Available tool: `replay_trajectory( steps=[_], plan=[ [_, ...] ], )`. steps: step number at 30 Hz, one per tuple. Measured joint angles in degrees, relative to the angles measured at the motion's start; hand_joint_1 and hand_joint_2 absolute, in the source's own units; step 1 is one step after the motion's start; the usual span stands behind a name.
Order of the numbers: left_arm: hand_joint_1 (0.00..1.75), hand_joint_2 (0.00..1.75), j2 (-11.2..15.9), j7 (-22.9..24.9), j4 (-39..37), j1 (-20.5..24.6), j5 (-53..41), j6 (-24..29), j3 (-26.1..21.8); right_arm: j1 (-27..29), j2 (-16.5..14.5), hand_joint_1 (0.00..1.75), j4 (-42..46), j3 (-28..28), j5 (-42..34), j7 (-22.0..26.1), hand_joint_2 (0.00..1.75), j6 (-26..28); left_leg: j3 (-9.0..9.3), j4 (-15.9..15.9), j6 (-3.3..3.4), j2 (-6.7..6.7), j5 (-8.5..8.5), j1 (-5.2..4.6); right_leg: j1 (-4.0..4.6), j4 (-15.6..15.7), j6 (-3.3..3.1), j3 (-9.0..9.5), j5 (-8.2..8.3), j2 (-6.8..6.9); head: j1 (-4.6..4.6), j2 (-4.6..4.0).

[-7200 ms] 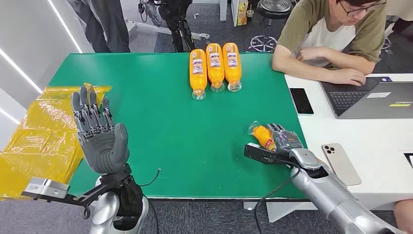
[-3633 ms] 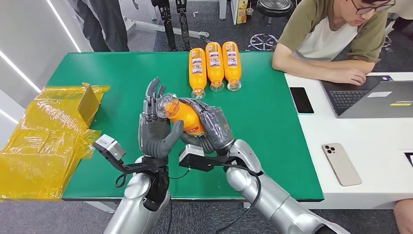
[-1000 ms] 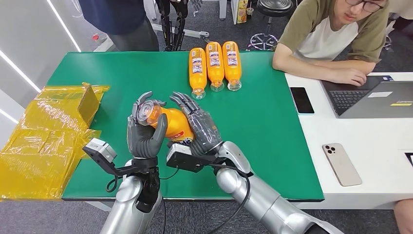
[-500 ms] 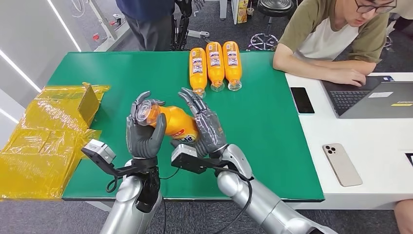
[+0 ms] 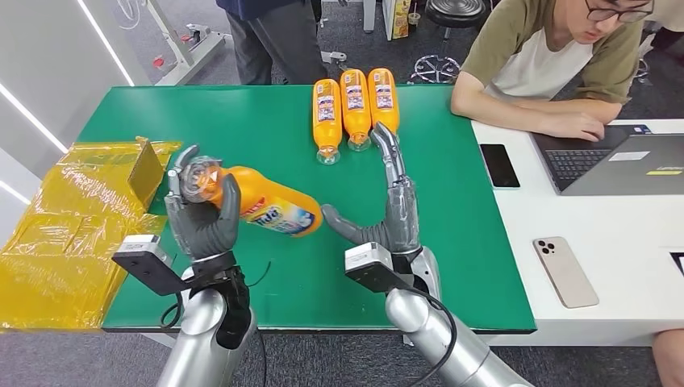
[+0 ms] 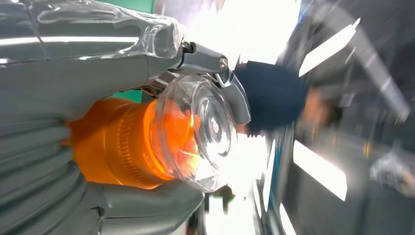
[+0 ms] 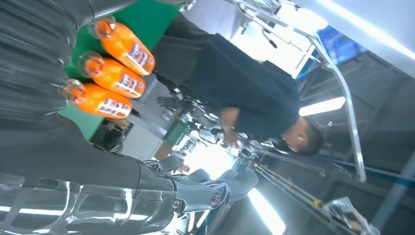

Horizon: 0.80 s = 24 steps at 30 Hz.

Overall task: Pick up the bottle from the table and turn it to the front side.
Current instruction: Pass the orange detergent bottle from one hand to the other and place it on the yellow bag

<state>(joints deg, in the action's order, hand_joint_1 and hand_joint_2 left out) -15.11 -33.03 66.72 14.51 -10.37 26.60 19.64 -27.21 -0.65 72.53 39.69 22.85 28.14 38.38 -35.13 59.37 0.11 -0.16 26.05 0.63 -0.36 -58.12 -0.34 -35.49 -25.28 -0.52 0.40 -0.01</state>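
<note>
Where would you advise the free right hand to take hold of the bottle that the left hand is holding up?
Probably the labelled body near the base. The left hand grips the bottle at its cap end, so the wide base end juts free toward the right hand, open beside it and not touching. Come in from that side, palm to the base half, fingers wrapping around the body.

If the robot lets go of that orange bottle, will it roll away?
Probably. The orange bottle is round and lies sideways in the left hand, held only near its clear cap, so on the flat green table it would likely roll. It looks full, so fairly heavy. The smooth plastic may be slippery.
</note>
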Motion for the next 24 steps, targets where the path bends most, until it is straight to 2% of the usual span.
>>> replay_trajectory(
  steps=[2,4,6,11,12,14,17,19,21,24],
  plan=[
    [1.75,1.75,1.1,2.7,1.4,-0.1,-11.1,8.2,-1.5,0.4,-1.1,0.0,0.8,-0.9,-0.4,1.4,1.75,0.0,0.02,0.0,-0.02,0.04,-0.01,0.01,0.01,0.0,-0.03,-0.01,-0.01,-0.03,-0.01,0.0],
    [1.75,1.75,2.3,5.6,3.0,-0.5,-24.0,12.5,-4.3,0.9,-2.4,0.0,1.7,-1.7,-1.3,2.5,1.75,0.0,0.02,-0.1,-0.05,0.02,-0.03,0.02,0.02,0.0,-0.08,-0.01,-0.05,-0.01,-0.01,0.01],
    [1.75,1.75,3.2,6.6,4.4,-0.9,-34.2,13.2,-8.4,1.7,-3.5,0.0,2.9,-2.6,-1.8,2.8,1.75,0.0,0.03,-0.1,-0.09,0.01,-0.05,0.02,0.04,-0.1,-0.13,-0.01,-0.08,0.01,-0.01,0.01],
    [1.75,1.75,5.0,4.5,6.5,-0.5,-54.0,13.4,-21.6,7.0,-5.7,0.0,7.6,-5.9,0.9,3.7,1.75,0.0,0.04,-0.1,-0.13,0.0,-0.04,0.02,0.06,-0.1,-0.17,-0.03,-0.12,0.02,-0.01,0.01],
    [1.75,1.75,5.6,5.5,6.4,0.1,-58.6,13.4,-24.0,8.2,-6.1,0.0,8.6,-6.7,1.0,4.1,1.75,0.0,0.04,-0.1,-0.13,0.0,-0.04,0.02,0.06,-0.1,-0.18,-0.04,-0.13,0.02,-0.01,0.01],
    [1.75,1.75,7.7,11.1,4.9,2.4,-67.7,13.4,-26.8,10.4,-6.8,0.0,10.6,-8.2,1.0,4.7,1.75,0.0,0.04,-0.1,-0.15,-0.04,-0.06,0.02,0.06,0.0,-0.19,-0.06,-0.13,0.06,0.0,0.01],
    [1.75,1.75,12.8,24.0,-3.8,9.4,-77.2,12.9,-25.2,12.9,-7.5,0.0,13.9,-9.8,1.0,4.3,1.75,0.0,0.0,-0.1,-0.26,-0.29,-0.19,0.02,0.06,0.0,-0.25,-0.05,-0.09,0.27,0.02,0.01],
    [1.75,1.75,16.2,29.7,-10.9,14.5,-78.8,11.6,-22.0,14.1,-7.8,0.0,15.8,-10.3,0.9,3.8,1.75,0.0,-0.01,-0.1,-0.34,-0.27,-0.27,0.02,0.06,0.0,-0.32,-0.05,0.01,0.26,0.01,0.01],
    [1.75,1.75,19.1,31.9,-17.1,18.5,-79.2,9.3,-18.4,14.9,-7.9,0.0,17.3,-10.6,0.6,3.4,1.75,0.0,0.0,-0.1,-0.37,-0.14,-0.29,0.02,0.05,-0.1,-0.36,-0.07,0.1,0.15,0.01,0.01],
    [1.75,1.75,22.6,32.8,-24.9,23.0,-79.4,4.9,-13.7,15.7,-7.9,0.0,19.1,-10.7,0.4,2.8,1.75,0.0,0.03,-0.1,-0.37,0.14,-0.29,0.01,0.04,-0.1,-0.37,-0.11,0.17,-0.12,0.02,0.01]
  ],
)
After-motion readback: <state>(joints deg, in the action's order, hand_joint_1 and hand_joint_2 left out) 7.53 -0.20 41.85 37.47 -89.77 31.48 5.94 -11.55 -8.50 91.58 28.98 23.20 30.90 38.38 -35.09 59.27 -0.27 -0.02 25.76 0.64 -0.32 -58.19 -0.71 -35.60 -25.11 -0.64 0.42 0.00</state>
